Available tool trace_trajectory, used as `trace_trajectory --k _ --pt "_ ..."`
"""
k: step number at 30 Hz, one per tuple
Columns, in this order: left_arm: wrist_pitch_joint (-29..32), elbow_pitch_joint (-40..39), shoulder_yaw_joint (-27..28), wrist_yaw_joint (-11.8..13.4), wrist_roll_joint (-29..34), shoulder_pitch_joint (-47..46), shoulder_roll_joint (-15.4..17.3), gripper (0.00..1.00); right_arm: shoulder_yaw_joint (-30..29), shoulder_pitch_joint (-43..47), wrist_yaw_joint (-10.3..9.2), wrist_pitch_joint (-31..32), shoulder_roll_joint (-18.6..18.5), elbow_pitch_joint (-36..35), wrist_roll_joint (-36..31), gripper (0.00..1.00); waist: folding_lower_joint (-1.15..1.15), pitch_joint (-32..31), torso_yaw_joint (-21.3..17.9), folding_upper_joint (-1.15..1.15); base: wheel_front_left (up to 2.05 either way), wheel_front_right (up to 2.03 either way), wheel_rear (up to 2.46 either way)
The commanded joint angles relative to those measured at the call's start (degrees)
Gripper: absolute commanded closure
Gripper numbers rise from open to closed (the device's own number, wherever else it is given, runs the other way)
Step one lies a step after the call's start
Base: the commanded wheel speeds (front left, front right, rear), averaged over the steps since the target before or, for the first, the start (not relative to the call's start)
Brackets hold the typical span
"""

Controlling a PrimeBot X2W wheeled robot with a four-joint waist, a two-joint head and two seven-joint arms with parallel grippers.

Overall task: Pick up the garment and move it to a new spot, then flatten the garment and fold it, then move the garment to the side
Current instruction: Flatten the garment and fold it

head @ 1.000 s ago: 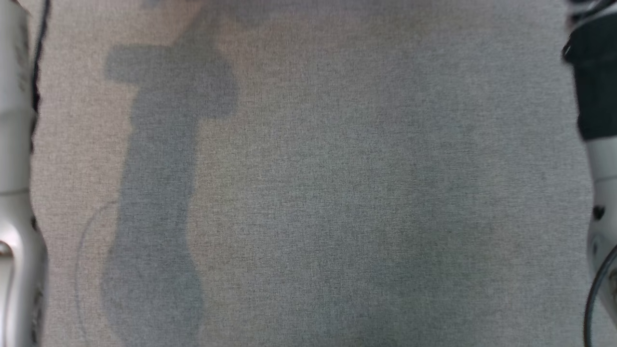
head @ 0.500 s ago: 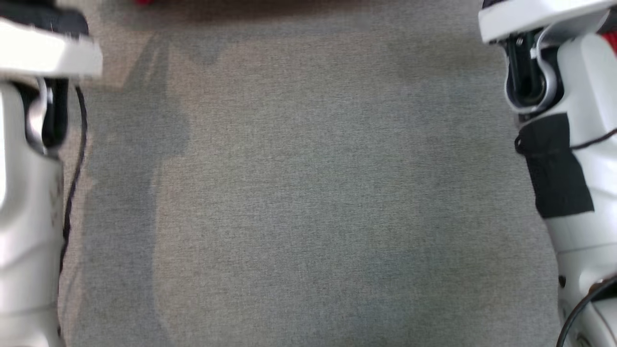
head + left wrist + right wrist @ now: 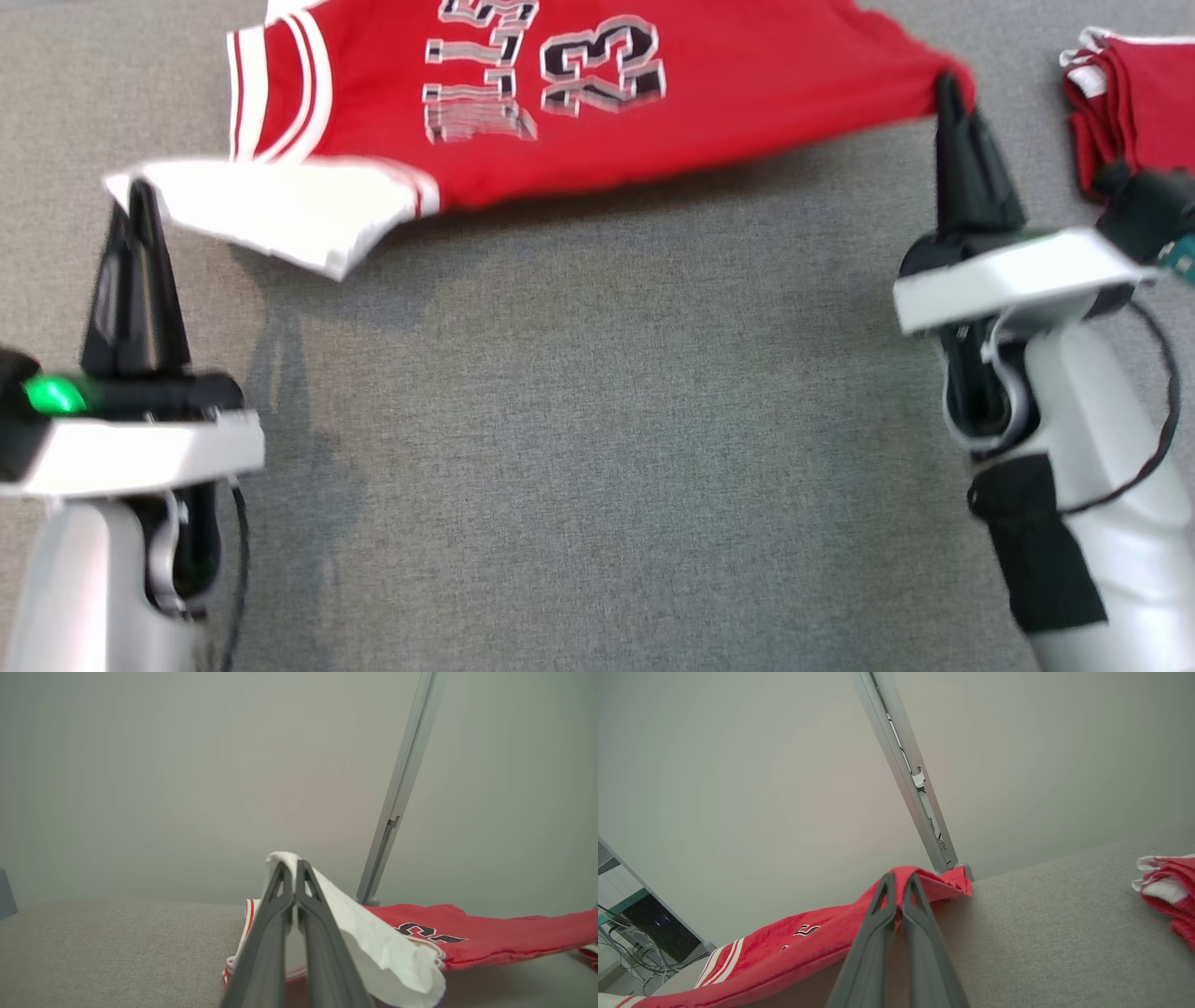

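My head view has swung up: the red jersey [image 3: 709, 112] now shows, stretched along the grey surface's [image 3: 597, 420] far edge. My left gripper [image 3: 140, 196] is clamped on its white corner and my right gripper [image 3: 948, 89] on its red corner, near folded red garments [image 3: 1134, 112].

A stack of folded red clothes [image 3: 1134, 103] lies on the grey fabric surface [image 3: 597, 448].

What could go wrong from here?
The left tool and right tool each pinch only a corner of the jersey, so it could slip free. The white flap hangs doubled and may land creased. The right tool sits near the folded red pile and might disturb it.
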Motion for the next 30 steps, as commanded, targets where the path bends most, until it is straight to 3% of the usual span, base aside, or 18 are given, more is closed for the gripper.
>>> trace_trajectory --k 1,12,30 --pt "-0.07 -1.13 0.52 0.29 -0.17 1.80 -0.34 1.00 0.53 1.82 0.02 -0.41 -0.24 -0.89 -0.29 1.00 0.00 -1.03 -0.10 0.00 0.00 0.00 0.00" --pt "-0.08 -8.35 -0.33 0.76 -0.65 21.82 -5.97 1.00 0.66 19.23 0.02 -0.41 -0.74 -9.49 -1.65 1.00 0.00 -6.78 0.91 0.00 0.00 0.00 0.00" --pt "-0.08 -11.52 -3.58 1.33 -3.20 38.81 -6.66 1.00 0.83 36.52 0.02 -0.41 -0.96 -17.33 -1.98 1.00 0.00 -12.16 1.20 0.00 0.00 0.00 0.00"
